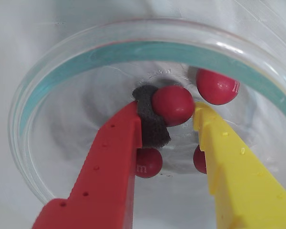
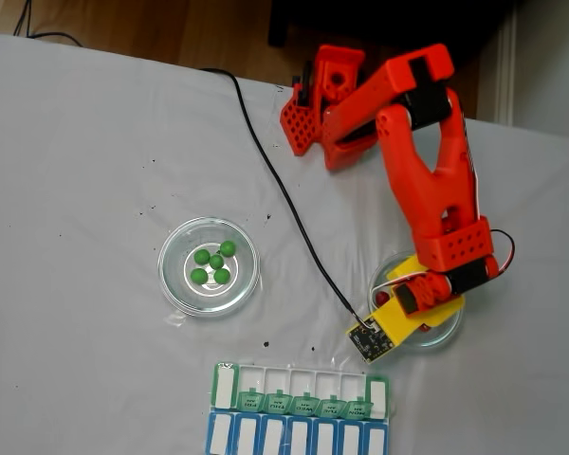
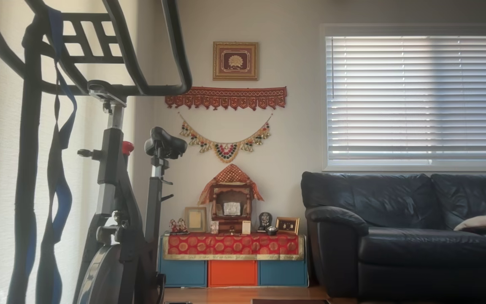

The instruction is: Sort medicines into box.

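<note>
The gripper (image 1: 178,112) is lowered into the right-hand glass dish (image 2: 449,327) as the fixed view shows it, evidently to lift one dark red ball (image 1: 173,105) out for sorting. In the wrist view the red finger (image 1: 105,167), faced with a black foam pad (image 1: 151,119), and the yellow finger (image 1: 233,167) sit on either side of that ball; pad and yellow tip both appear to touch it, so the fingers read as clenched on it, though the firmness of the hold cannot be confirmed. Three more red balls lie on the dish floor: one (image 1: 217,86) just beyond the yellow tip, two partly hidden under the fingers.

The held ball is round, glossy and dark red; a neighbour carries a pale printed letter.

Left of that dish, a second glass dish (image 2: 175,284) holds five green balls (image 2: 213,263). Below the dishes, near the frame's lower edge, lies the green-lidded pill organizer (image 2: 301,387); its compartments appear empty, so sorting looks barely begun.
</note>
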